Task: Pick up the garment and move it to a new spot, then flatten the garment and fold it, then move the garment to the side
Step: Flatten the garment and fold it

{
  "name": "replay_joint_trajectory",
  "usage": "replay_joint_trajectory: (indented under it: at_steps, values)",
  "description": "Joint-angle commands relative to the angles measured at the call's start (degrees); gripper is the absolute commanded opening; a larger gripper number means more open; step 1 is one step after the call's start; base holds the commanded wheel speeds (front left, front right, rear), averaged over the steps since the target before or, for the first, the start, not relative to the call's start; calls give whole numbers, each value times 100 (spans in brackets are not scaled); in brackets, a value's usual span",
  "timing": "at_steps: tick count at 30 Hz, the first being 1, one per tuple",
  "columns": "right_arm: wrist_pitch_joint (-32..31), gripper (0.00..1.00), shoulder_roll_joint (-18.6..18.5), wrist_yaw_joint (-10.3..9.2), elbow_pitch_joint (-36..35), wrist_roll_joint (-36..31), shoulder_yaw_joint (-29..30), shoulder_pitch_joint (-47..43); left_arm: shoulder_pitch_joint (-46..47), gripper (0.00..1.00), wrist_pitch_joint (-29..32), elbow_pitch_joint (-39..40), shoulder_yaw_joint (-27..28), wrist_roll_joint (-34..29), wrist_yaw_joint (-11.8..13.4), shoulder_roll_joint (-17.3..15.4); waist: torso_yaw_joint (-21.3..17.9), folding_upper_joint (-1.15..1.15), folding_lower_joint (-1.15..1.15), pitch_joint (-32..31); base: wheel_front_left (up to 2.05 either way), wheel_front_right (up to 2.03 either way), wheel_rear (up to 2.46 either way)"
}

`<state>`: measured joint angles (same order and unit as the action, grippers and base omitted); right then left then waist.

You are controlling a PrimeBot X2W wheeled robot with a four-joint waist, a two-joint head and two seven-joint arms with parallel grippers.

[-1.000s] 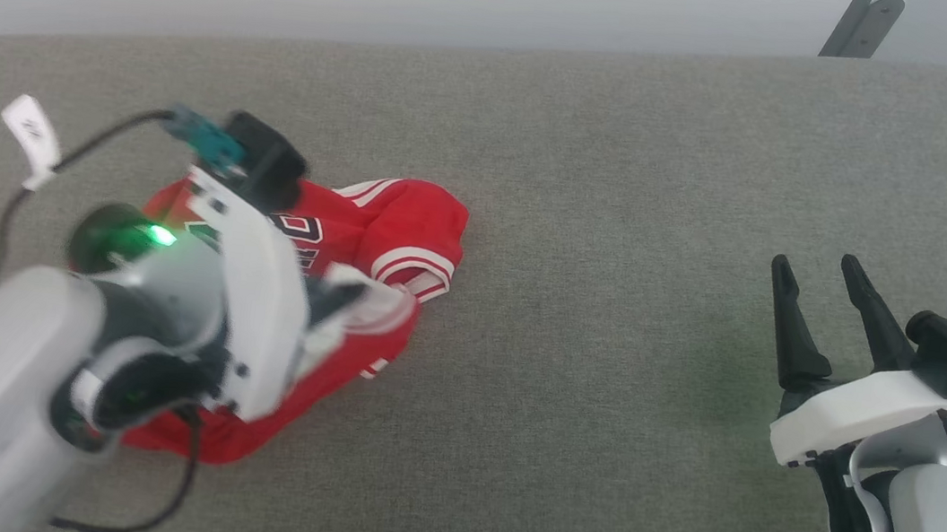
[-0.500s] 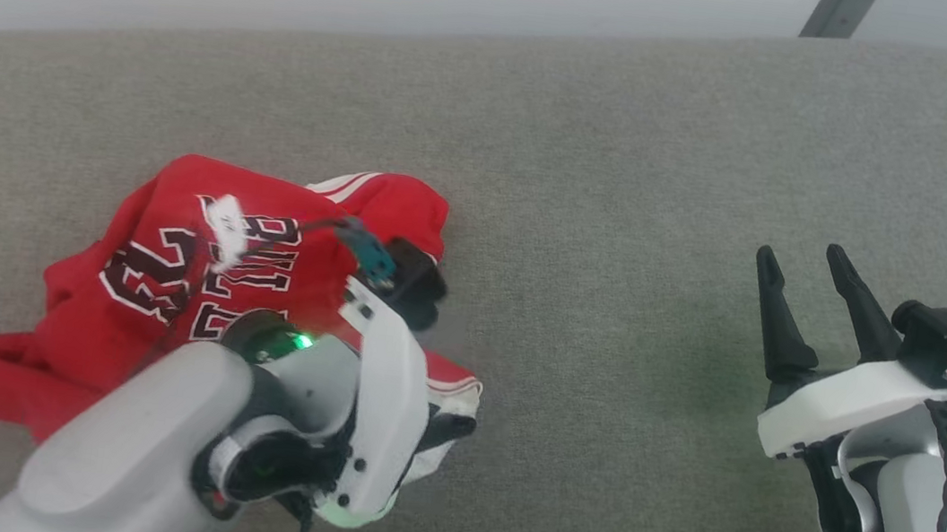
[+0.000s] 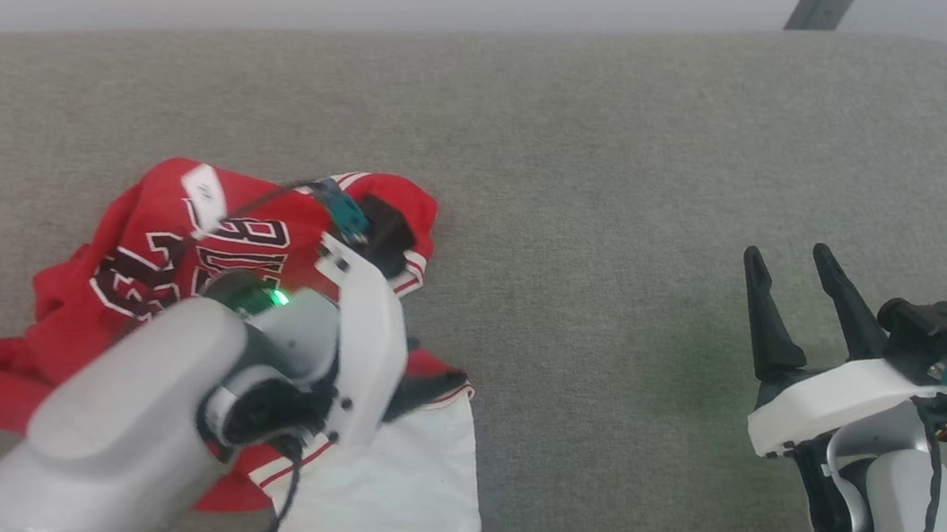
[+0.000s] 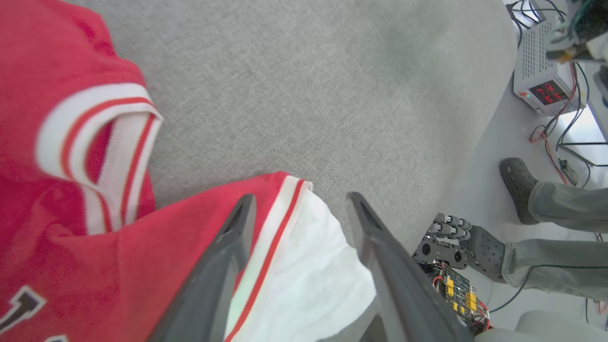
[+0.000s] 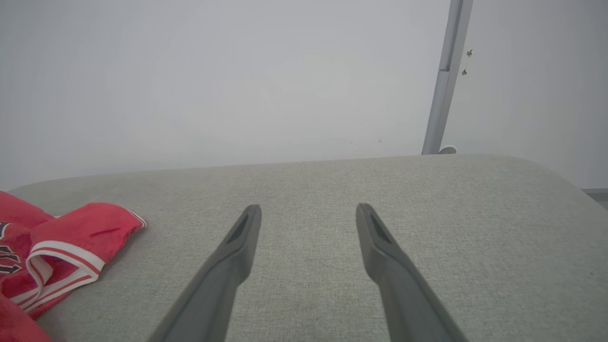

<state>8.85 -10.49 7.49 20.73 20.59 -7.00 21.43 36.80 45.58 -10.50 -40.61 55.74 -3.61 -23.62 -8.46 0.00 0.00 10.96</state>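
Now our left jaws hang released over the garment's [image 3: 136, 256] white corner, which lies at 4 o'clock of the heap. The red bulk trails toward 9 o'clock on the surface [image 3: 628, 186]. Our right jaws, also released, sit well apart at 3 o'clock.

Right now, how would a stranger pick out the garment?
Start at the wide grey cushion. On its left side, beneath the left gripper, lies the garment, crumpled. It alone is bright red, with black lettering, striped trim and a white lining flap.
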Motion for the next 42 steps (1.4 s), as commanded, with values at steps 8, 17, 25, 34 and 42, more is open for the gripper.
replay_joint_trajectory:
  at_steps: [8, 17, 25, 34, 42]
  values:
    - [-57, 100, -92, 0, 59, 37, -34, -187, -3, 100, -841, 190, 508, -327, 28, -539, 343, 0, 0, -387, 0, 0, 0]
    - [-196, 100, -173, 0, 36, 68, -109, -391, -477, 100, -2169, 196, 947, -876, 188, -1028, 664, 0, 0, -728, 0, 0, 0]
    - [-328, 100, -216, 0, -76, 82, -111, -549, -1206, 100, -3391, 104, 1540, -871, 454, -1301, 897, 0, 0, -937, 0, 0, 0]
    - [-387, 100, -226, 0, -166, 90, -86, -705, -2049, 100, -4770, -70, 2116, -892, 504, -1526, 980, 0, 0, -1026, 0, 0, 0]
    - [-420, 100, -236, 0, -259, 83, -11, -815, -2861, 100, -5675, -254, 2571, -772, 562, -1640, 1041, 0, 0, -1041, 0, 0, 0]
